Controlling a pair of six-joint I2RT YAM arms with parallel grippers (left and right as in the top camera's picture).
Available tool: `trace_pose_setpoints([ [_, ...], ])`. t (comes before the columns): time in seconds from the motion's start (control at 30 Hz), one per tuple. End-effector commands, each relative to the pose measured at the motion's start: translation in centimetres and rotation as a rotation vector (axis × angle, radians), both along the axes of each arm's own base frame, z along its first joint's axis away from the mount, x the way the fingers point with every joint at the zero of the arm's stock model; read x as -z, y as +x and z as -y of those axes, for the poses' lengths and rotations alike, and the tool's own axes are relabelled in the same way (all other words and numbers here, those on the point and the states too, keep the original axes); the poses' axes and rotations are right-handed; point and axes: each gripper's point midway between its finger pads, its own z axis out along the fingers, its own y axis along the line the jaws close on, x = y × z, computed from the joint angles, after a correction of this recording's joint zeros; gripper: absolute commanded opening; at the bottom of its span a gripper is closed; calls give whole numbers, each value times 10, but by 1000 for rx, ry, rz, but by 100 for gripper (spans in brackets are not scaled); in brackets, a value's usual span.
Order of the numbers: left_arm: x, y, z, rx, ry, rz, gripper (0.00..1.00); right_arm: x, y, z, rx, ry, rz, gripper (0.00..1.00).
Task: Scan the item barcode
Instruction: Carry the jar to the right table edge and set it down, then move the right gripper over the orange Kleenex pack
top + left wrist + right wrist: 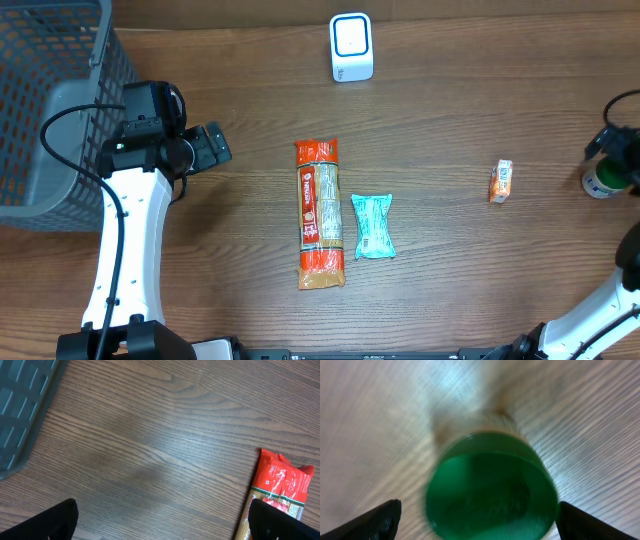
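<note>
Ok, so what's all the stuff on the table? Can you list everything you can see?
scanner: one, white with a blue ring, top middle of the table
basket: one, grey, far left corner
long packet: one, red and orange, middle of the table
small packet: one, teal, right beside the long packet
small carton: one, orange, over on the right side
bottle: one, green cap, at the right edge
table: one, brown wood, under everything
left gripper: one, black, open, over bare wood between the basket and the long packet
right gripper: one, black, open, a finger on each side of the bottle's cap
</note>
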Motion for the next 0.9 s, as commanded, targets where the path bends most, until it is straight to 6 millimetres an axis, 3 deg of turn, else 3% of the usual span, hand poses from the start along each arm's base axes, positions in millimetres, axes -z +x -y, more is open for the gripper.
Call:
trace_pose_setpoints([
  [0.0, -2, 1, 1, 14, 2, 4, 100, -84, 26, -6, -35, -57, 203, 100],
  [0.13, -2, 1, 1, 14, 2, 4, 100, -122, 28, -28, -68, -19, 287, 100],
  [0.27, -2, 1, 1, 14, 2, 4, 100, -130, 31, -59, -99, 133, 344, 99],
  [0.33, -2, 1, 1, 14, 2, 4, 100, -125, 28, -68, -128, 171, 331, 90],
  [0.43, -2, 1, 1, 14, 2, 4, 100, -118, 26, -60, -119, 131, 307, 74],
  [0.53, -2, 1, 1, 14, 2, 4, 100, -114, 26, -45, -69, 59, 287, 81],
  [0.63, -2, 1, 1, 14, 2, 4, 100, -112, 22, -38, -36, 27, 266, 99],
  [0.87, -2, 1, 1, 14, 2, 4, 100, -112, 22, -43, -42, 45, 260, 100],
])
